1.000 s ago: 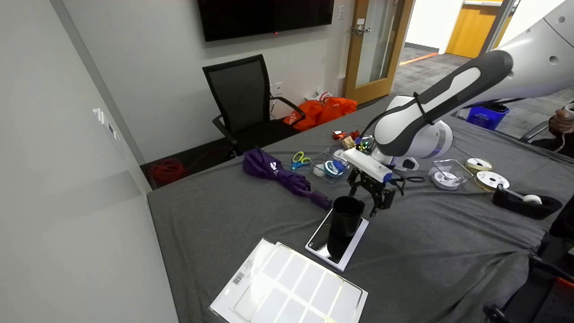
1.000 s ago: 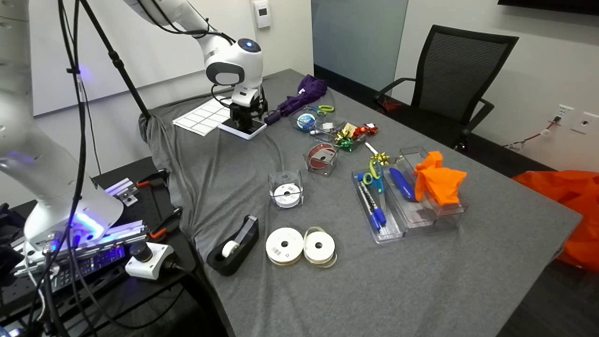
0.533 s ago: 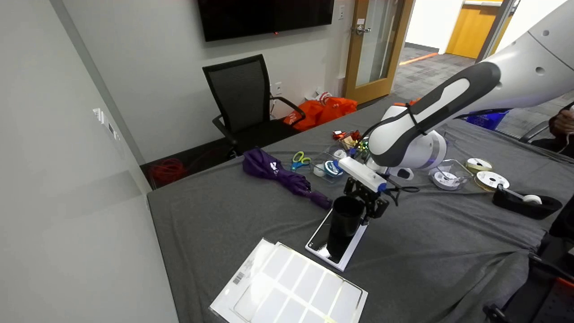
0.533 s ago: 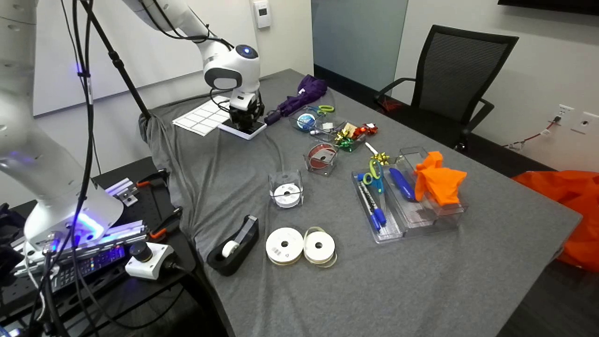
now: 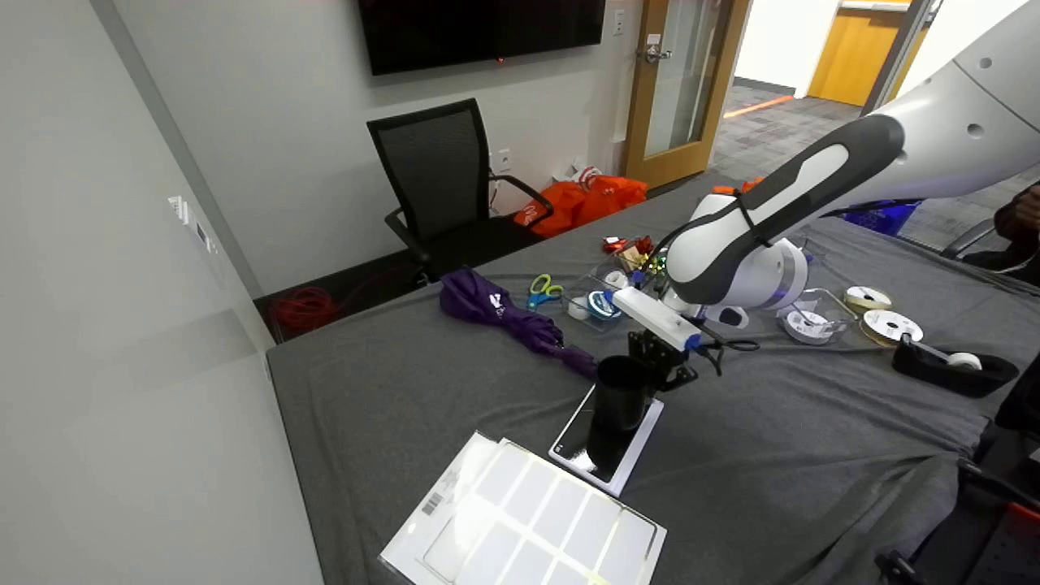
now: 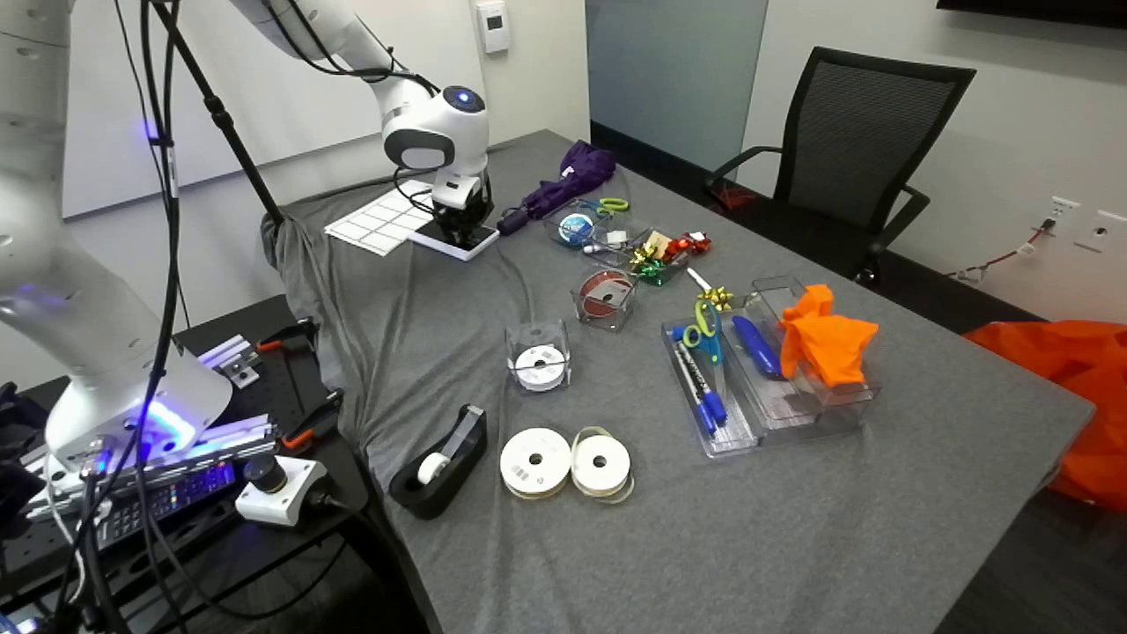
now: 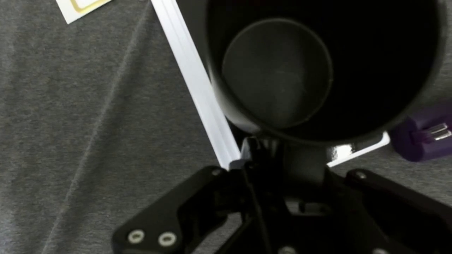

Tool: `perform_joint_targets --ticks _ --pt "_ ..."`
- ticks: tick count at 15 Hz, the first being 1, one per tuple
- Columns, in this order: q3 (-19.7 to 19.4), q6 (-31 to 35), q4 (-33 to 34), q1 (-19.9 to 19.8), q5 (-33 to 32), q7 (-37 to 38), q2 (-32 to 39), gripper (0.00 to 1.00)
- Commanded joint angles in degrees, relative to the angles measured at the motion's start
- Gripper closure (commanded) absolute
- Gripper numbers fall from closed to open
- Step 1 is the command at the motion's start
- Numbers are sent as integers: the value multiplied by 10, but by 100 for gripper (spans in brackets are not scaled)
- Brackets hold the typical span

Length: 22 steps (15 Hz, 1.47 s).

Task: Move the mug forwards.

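The mug [image 5: 620,400] and slab [image 5: 605,461] beneath have shifted slightly toward the white sheets [image 5: 528,516]; mug upright, on the slab's half farther from them; fingers [image 7: 243,163] look closed on it, presumably at the handle, for steering forward; umbrella [image 5: 524,323] just beside the slab.

From roughly opposite ends, both exterior views overlook the bench [image 5: 382,390], sharing the umbrella [image 5: 520,321]. The wrist view looks closely down into the mug [image 7: 317,70].
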Motion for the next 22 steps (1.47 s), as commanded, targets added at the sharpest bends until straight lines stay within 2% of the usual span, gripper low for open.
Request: perform_joint_targets --ticks 1,2,6,13,16,22 --pt "-1 2 -18 1 11 -20 -17 98" --pt "-2 -1 -25 2 8 -21 -24 95" --pt "-13 -17 -78 7 -30 -50 -75 95" --pt "-50 -69 -176 -1 -166 -177 -181 95" --pt "-78 -108 -190 -7 -237 -237 -211 95" --pt "-131 -198 -174 -28 -386 -369 -239 95"
